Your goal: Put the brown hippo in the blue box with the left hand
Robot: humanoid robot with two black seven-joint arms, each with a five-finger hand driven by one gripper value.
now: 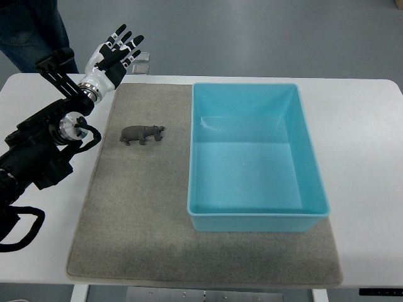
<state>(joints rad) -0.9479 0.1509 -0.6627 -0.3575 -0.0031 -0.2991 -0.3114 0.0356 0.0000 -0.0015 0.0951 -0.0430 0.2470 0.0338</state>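
A small brown hippo (143, 133) stands on the grey mat (151, 220), left of the blue box (255, 217), its head toward the box. The box is open-topped with nothing inside. My left hand (115, 58) hovers at the mat's far left corner, above and left of the hippo, fingers spread and holding nothing. Its black arm runs down to the picture's left edge. The right arm does not show.
The mat lies on a white table (368, 157). A person's dark trouser legs (28, 31) stand beyond the table's far left corner. A small clear object (141, 61) sits just behind the mat near my left hand.
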